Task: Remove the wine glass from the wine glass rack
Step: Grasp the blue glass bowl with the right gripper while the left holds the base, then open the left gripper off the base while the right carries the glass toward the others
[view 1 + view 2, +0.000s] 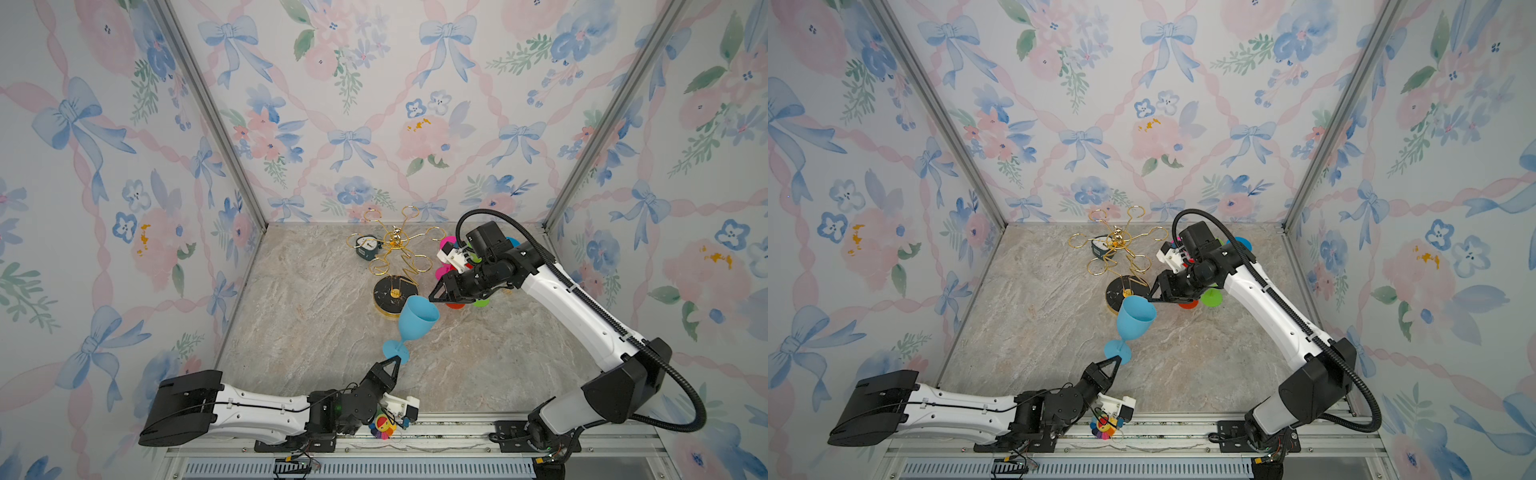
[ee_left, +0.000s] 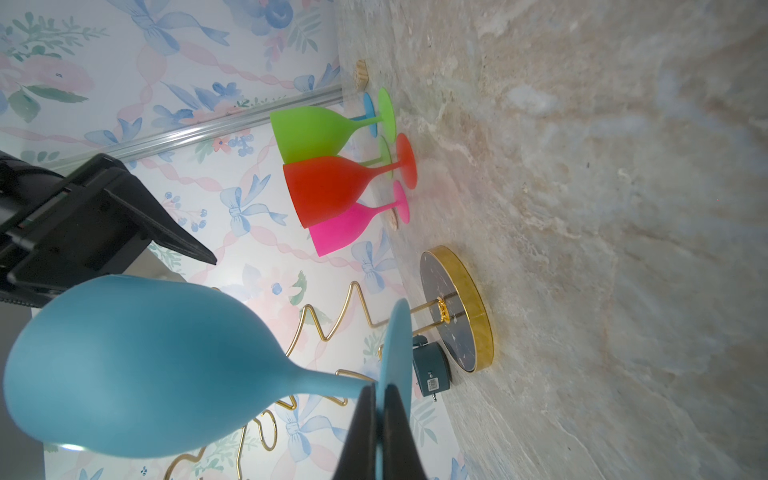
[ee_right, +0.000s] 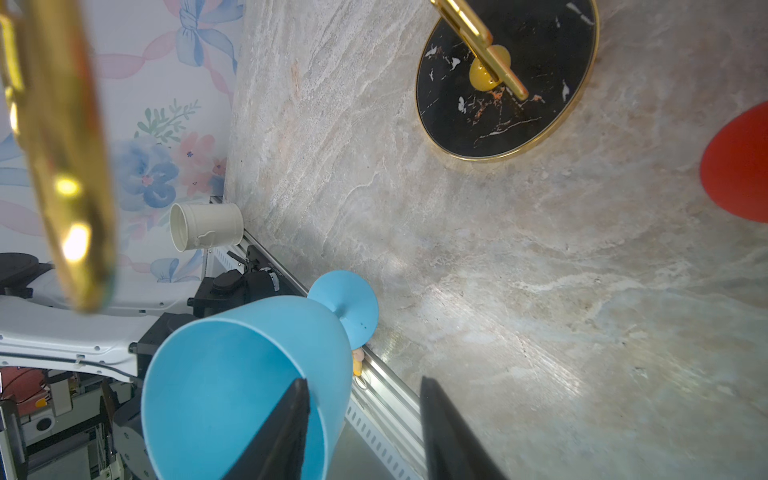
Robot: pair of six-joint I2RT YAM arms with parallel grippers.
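entry: status of glass removal.

my left pincer (image 1: 395,360) was clamped shut on the edge of the foot of the blue wine glass (image 1: 417,319). in the left wrist view the two fingers pinched the foot disc edge-on. the glass hung tilted in the air over the table (image 1: 299,332), with the bowl mouth turned up and toward the wine glass rack (image 1: 395,240). it touched no loop of the rack. in both top views the bowl overlapped the round black base (image 1: 390,293); i judged it to be above the base, not resting on it.

my right pincer (image 1: 431,297) was at the bowl's rim with its jaws partly apart. one finger reached inside the bowl. the other stood outside it, with a gap showing in the right wrist view. i judged this not yet a grip.

all six loops of the rack looked empty. a green glass (image 2: 311,133), a red glass (image 2: 328,187) and a pink glass (image 2: 345,228) stood upright on the table beside the rack.

judgement: the removal itself was done, as the glass was off the rack. what was left was to pass the bowl to the right pincer or stand the glass on the table, then let go.
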